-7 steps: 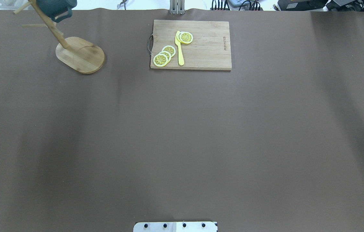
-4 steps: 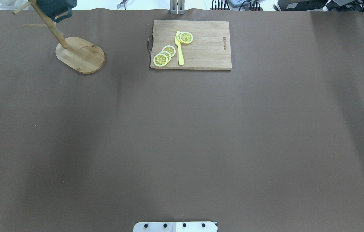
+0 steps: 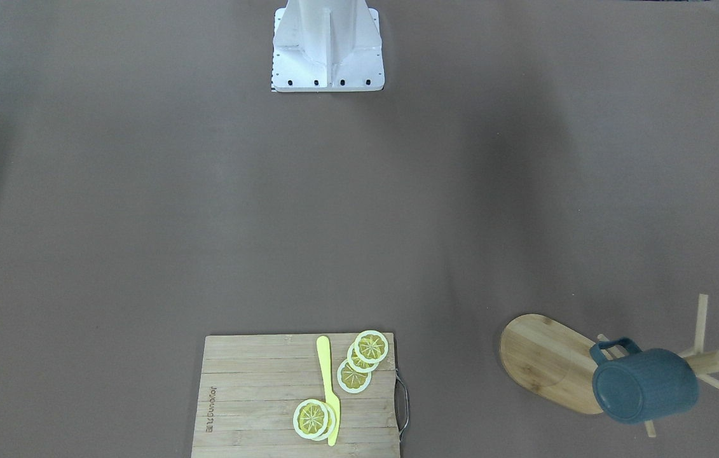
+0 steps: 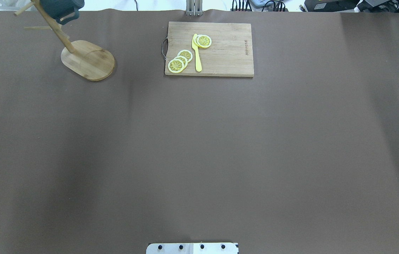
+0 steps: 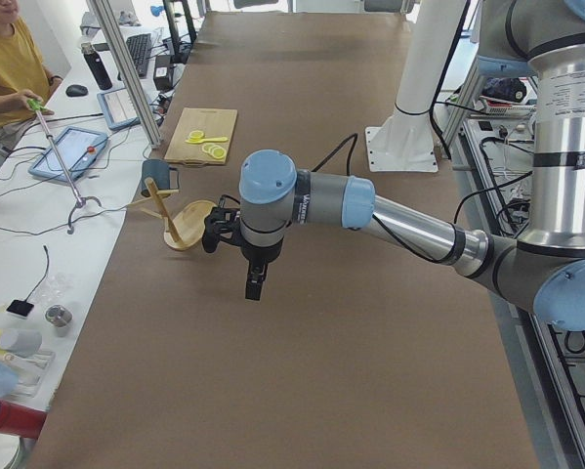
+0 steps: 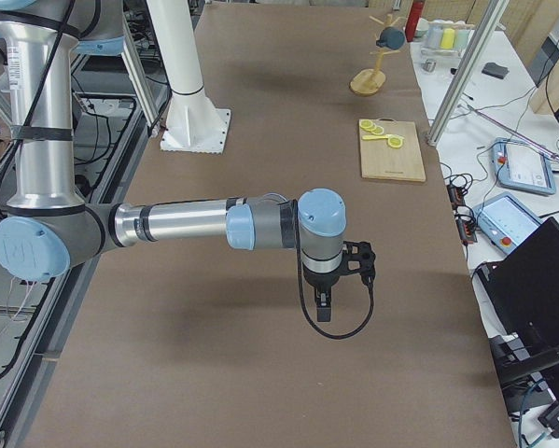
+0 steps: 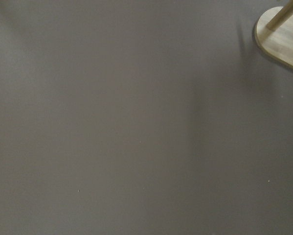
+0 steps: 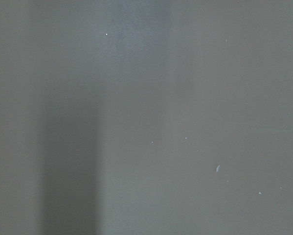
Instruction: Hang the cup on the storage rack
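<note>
Slate-blue ribbed mug [image 3: 645,385] hangs on a peg of the light bamboo mug tree [image 3: 547,362], nearer our left arm [image 5: 312,200], whose jaws' spread we cannot tell.

Overhead, the picture's top edge cuts off the cup [image 4: 60,8] and the top of the rack [image 4: 88,60]. The cutting board [image 3: 251,381] runs off the front view's bottom. The left hand [image 5: 255,285] and right hand [image 6: 323,306] show only from the side views, too small to tell their opening.
</note>
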You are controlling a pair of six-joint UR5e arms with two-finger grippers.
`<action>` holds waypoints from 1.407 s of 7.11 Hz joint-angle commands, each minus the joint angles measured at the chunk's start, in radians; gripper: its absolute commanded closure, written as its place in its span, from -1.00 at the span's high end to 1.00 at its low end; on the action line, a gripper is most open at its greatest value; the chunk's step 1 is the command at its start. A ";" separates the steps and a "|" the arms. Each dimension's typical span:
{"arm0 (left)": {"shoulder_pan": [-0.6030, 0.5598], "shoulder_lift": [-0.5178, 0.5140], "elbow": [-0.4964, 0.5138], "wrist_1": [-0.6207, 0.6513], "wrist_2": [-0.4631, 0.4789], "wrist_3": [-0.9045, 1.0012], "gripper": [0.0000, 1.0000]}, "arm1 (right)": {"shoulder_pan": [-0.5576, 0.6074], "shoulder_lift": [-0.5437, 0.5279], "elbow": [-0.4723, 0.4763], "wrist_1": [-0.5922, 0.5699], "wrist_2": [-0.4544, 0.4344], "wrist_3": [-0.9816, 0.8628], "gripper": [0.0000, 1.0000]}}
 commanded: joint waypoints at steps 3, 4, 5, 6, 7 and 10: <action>0.057 0.042 0.124 -0.220 0.000 0.024 0.95 | 0.004 -0.011 -0.001 0.005 0.079 -0.010 1.00; 0.065 0.029 0.104 -0.227 -0.001 0.024 0.95 | 0.010 -0.008 -0.004 0.006 0.079 -0.010 1.00; 0.069 0.033 0.081 -0.221 0.000 0.024 0.96 | 0.010 -0.002 -0.002 0.008 0.063 -0.012 1.00; 0.071 0.039 0.078 -0.221 -0.004 0.025 0.95 | 0.006 -0.004 -0.002 0.005 0.036 -0.012 1.00; 0.072 0.045 0.075 -0.223 -0.011 0.025 0.95 | 0.006 -0.008 -0.002 0.006 0.037 -0.012 1.00; 0.077 0.039 0.082 -0.224 -0.003 0.025 0.95 | 0.006 -0.013 -0.004 0.006 0.045 -0.012 1.00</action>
